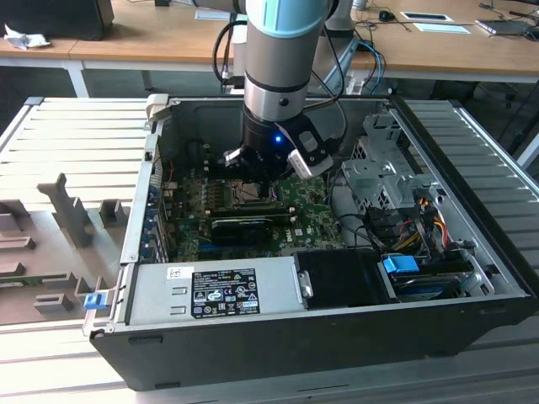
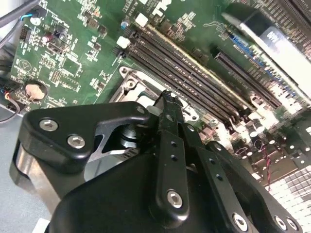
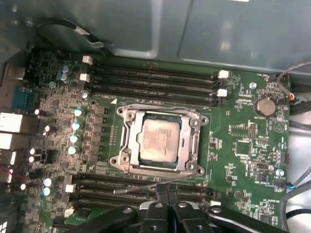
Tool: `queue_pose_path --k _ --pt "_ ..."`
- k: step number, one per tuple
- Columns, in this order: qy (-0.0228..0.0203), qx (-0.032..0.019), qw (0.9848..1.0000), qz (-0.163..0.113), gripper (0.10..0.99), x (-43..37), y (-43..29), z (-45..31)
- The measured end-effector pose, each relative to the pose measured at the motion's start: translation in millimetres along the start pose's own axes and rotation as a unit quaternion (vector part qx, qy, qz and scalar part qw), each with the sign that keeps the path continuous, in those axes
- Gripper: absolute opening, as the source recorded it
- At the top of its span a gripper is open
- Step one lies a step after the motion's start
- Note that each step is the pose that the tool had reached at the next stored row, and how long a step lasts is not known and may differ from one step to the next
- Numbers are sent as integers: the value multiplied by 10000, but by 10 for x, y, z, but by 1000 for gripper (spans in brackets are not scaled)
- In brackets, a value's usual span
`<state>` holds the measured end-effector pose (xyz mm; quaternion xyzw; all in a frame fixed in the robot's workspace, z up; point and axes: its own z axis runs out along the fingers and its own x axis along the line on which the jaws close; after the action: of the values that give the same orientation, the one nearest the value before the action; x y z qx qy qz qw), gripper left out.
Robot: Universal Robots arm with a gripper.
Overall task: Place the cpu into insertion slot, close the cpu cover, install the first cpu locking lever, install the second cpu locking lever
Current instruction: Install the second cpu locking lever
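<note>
- The open computer case [image 1: 472,278] holds a green motherboard [image 3: 243,145], a grey power supply [image 1: 210,290] along its near wall and a drive cage [image 1: 383,172] toward the exterior view's right.
- The cpu [image 3: 158,139] lies flat in the insertion slot [image 3: 127,122], silver top up, framed by the cpu cover [image 3: 195,143], which lies closed around it.
- A thin locking lever [image 3: 146,187] stretches beside the socket, above the memory slots [image 3: 121,187].
- The pincer [image 3: 166,190] hovers just beside the socket, fingers [image 2: 170,109] clenched together, grasping nothing.
- In the exterior view the arm [image 1: 282,59] hides part of the socket.
</note>
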<state>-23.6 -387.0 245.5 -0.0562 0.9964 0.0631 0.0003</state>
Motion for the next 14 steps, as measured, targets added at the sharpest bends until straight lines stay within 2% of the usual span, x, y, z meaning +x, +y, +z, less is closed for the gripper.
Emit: queue_pose_path --k 1,2,7,14 --pt "-2 -19 10000 -2 106 6 -14 -1" --pt "-5 -43 10000 -7 106 46 -22 4" --pt "-8 -79 10000 -10 106 255 -12 63" --pt "-8 -84 10000 -11 106 320 -23 205"
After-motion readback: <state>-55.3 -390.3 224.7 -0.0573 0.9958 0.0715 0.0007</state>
